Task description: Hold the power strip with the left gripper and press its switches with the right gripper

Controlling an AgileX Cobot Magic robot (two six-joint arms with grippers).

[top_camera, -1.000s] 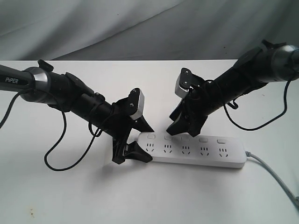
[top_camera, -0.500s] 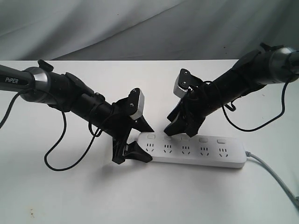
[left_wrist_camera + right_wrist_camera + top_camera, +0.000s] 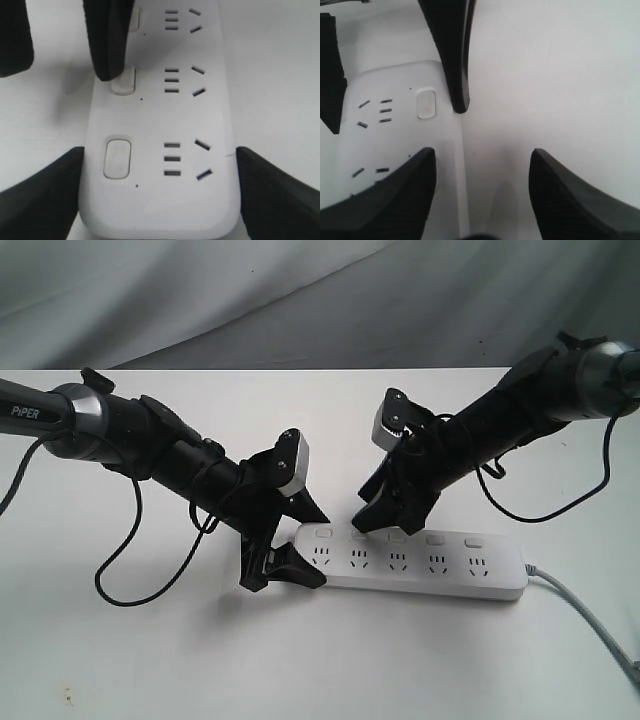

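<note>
At the left we see a black arm whose grey sleeve (image 3: 40, 412) is lettered "PiPER". It reaches down toward the middle of the white table (image 3: 300, 660). Its black two-jaw left tool (image 3: 318, 550) is clamped across the width of the long flat white plastic power strip (image 3: 440, 575). The left wrist view shows one jaw against each long side at the strip's rounded left end.

The strip lies flat on the table a little right of centre, sockets up, running left to right. Along its far edge we count five small white rounded-rectangle switches (image 3: 434, 539), one above each socket.

The black two-jaw right tool (image 3: 383, 525) comes in from the upper right on a thick black arm, and its jaws stand apart over the left part of the strip. In the left wrist view one of its fingers (image 3: 107, 45) has its tip on the corner of the second switch from the held end. The other finger hangs beyond the strip's edge, above the table.

A grey cord (image 3: 590, 615) leaves the strip's right end toward the lower right.
</note>
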